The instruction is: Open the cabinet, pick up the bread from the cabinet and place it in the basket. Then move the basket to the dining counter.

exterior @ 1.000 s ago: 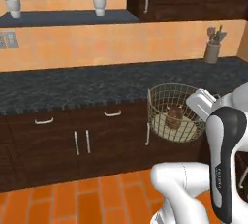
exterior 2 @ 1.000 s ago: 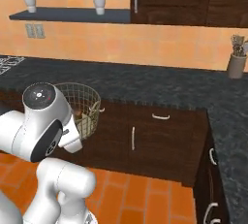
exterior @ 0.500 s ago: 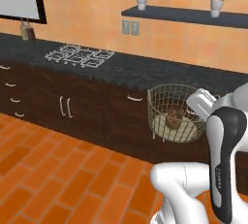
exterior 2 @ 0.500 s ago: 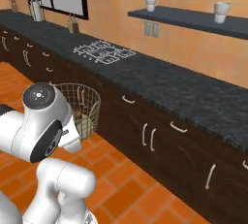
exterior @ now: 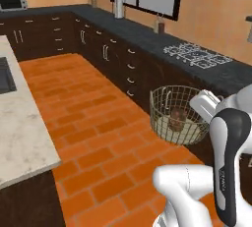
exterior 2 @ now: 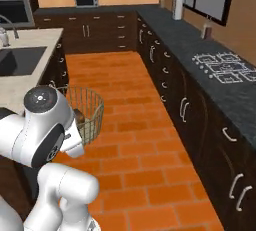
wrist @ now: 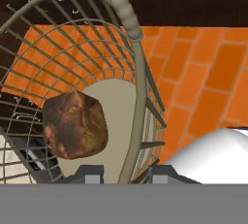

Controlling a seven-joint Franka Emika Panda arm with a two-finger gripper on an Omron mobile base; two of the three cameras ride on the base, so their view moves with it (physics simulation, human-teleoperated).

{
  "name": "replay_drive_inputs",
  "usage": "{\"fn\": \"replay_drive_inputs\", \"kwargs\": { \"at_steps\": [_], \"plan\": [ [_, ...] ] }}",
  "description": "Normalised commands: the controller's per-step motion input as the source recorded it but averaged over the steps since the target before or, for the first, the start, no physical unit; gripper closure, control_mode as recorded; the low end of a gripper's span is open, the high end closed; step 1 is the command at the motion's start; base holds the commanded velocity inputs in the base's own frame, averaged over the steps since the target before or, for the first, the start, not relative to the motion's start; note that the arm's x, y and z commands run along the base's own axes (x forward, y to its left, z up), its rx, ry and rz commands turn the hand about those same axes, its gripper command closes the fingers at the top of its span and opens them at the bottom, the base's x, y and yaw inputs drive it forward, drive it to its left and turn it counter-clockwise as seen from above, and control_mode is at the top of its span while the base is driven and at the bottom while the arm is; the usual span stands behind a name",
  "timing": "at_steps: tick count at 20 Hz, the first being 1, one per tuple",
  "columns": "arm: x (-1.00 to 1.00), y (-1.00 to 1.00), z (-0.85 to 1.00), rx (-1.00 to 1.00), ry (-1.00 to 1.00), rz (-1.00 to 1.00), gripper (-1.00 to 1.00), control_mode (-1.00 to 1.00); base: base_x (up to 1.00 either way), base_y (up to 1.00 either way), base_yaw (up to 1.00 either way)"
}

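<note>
- The tool [wrist: 119,173] is clamped on the rim of the basket [exterior: 178,114], which hangs in the air above the brick floor [exterior: 93,123].
- The bread [wrist: 75,123] lies loose inside it; a jolt could tip it out.
- The dining surface [exterior: 19,127] is near; a wide swing could knock the basket against its edge.
</note>
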Motion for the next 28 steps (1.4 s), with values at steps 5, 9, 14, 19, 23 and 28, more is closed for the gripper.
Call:
{"fn": "replay_drive_inputs", "kwargs": {
  "at_steps": [5, 9, 14, 19, 23, 28],
  "plan": [
    [0.00, 0.00, 0.00, 0.00, 0.00, 0.00, 1.00, 1.00, -0.01, 0.80, 0.72],
    [0.00, 0.00, 0.00, 0.00, 0.00, 0.00, 1.00, 1.00, 0.01, 1.00, 0.38],
    [0.00, 0.00, 0.00, 0.00, 0.00, 0.00, 1.00, 1.00, 0.00, 1.00, 0.33],
    [0.00, 0.00, 0.00, 0.00, 0.00, 0.00, 1.00, 1.00, 0.13, 1.00, 0.25],
    [0.00, 0.00, 0.00, 0.00, 0.00, 0.00, 1.00, 1.00, 0.26, 1.00, -0.06],
    [0.00, 0.00, 0.00, 0.00, 0.00, 0.00, 1.00, 1.00, -0.03, 1.00, -0.38]
  ]
}}
